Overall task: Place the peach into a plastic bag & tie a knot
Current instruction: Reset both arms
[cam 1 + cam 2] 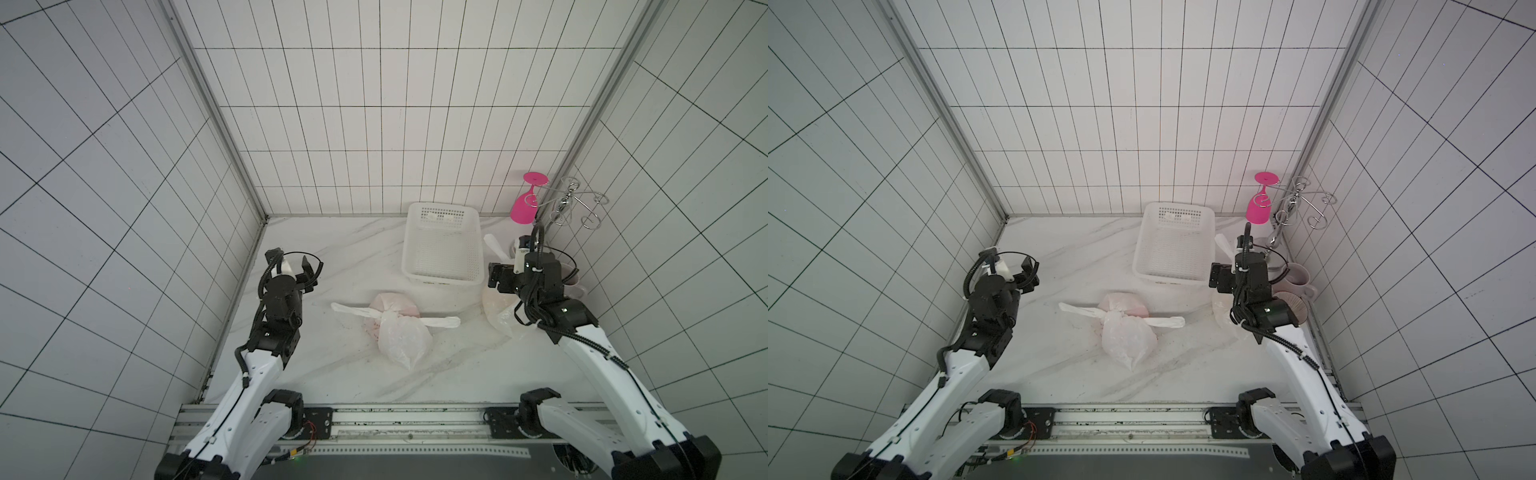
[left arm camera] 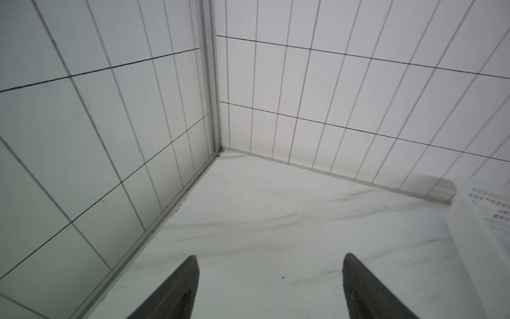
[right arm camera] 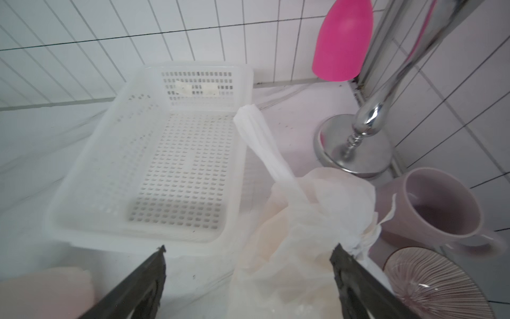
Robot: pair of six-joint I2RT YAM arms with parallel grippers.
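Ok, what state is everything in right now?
Left gripper: open, empty.
Right gripper: open, empty.
Centre bag: knotted shut, lying on the table, peach inside.
Spare bag: untied, crumpled beside the basket.
Basket: upright, empty.
Pink glass: hanging upside down on the rack.

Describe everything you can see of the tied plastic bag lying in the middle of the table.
The tied plastic bag is thin, translucent white film, crinkled, lying slumped on the marble-look table. Its handles are cinched into a knot, their two twisted tails spreading flat to either side. Beyond the knot a rounded pinkish bulge shows through the film, probably the peach. Only the table touches it.
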